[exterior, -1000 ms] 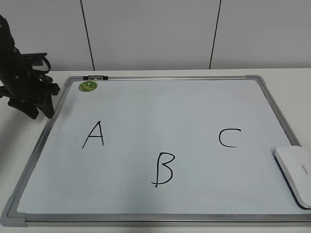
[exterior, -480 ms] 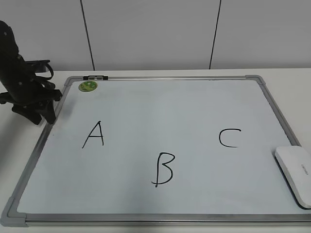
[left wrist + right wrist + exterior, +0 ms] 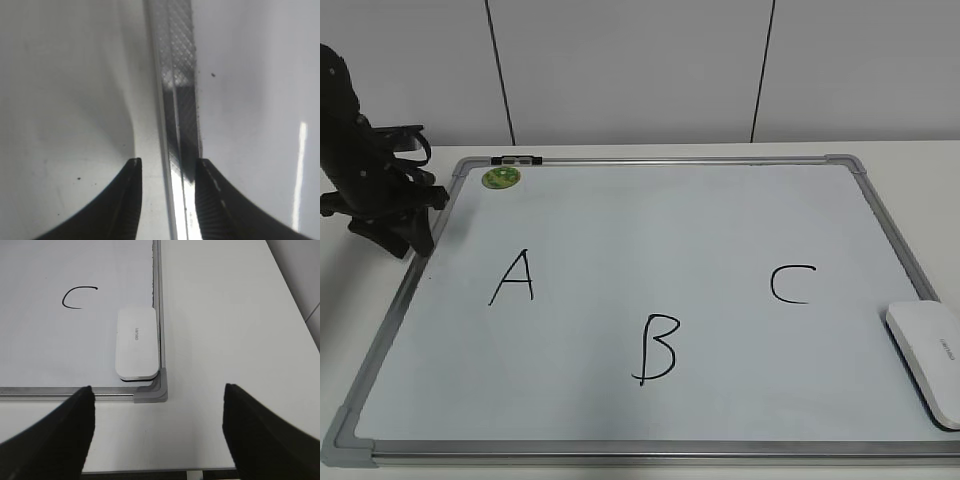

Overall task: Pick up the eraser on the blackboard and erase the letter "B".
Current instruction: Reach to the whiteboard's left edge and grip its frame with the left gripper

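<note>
- The eraser [image 3: 926, 360] is lying flat on the blackboard [image 3: 650, 215], tucked into the board's near right corner, its long side running along the right frame rail; nothing is touching it.
- In the right wrist view the eraser [image 3: 137, 342] is showing its white top with small grey lettering, and its near end is sitting just beside the grey plastic corner piece [image 3: 156, 390] of the blackboard [image 3: 60, 345].
- The letter "B" [image 3: 657, 349] is sitting low in the middle of the blackboard, well apart from the eraser, with bare white board lying between them.
- The letter "C" [image 3: 791, 284] is standing between the "B" and the eraser, up and to the right of the "B"; the letter "A" [image 3: 513, 277] is on the board's left part.
- A round green sticker [image 3: 501, 177] is sitting near the blackboard's far left corner.
- The right gripper [image 3: 157, 432] is hanging over the white desk [image 3: 225, 315] on the near side of the blackboard's corner, jaws spread wide with nothing between them.
- The left gripper [image 3: 167, 200] is hovering at the blackboard's left frame rail [image 3: 180, 75], jaws parted and straddling the rail without clamping it.
- In the exterior view the left gripper [image 3: 395, 225] is sitting by the board's far left edge, far from the eraser.
</note>
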{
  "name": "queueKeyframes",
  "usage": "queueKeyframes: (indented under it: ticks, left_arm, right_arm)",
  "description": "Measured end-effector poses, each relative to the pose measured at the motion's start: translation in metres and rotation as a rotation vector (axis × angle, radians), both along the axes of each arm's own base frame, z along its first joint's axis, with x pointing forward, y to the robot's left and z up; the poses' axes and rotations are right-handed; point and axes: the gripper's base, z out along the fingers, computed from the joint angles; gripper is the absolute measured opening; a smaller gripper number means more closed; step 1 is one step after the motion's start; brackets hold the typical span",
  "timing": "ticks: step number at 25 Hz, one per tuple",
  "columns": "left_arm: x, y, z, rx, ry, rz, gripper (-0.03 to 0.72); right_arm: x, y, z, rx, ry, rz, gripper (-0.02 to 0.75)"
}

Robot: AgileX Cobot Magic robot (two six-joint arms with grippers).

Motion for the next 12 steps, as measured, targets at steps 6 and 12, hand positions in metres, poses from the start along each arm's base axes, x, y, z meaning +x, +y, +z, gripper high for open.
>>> queueKeyframes:
  ticks: [6, 12]
  left_arm:
    - [0.0007, -0.0005, -0.0057, -0.006, 0.011, 0.003, 0.261]
    - [0.0010, -0.0011, -0.0059, -0.013, 0.013, 0.007, 0.211]
  right_arm:
    - [0.0000, 0.0000, 0.0000, 0.000, 0.000, 0.000, 0.590]
    - [0.0000, 0.0000, 0.0000, 0.000, 0.000, 0.000, 0.590]
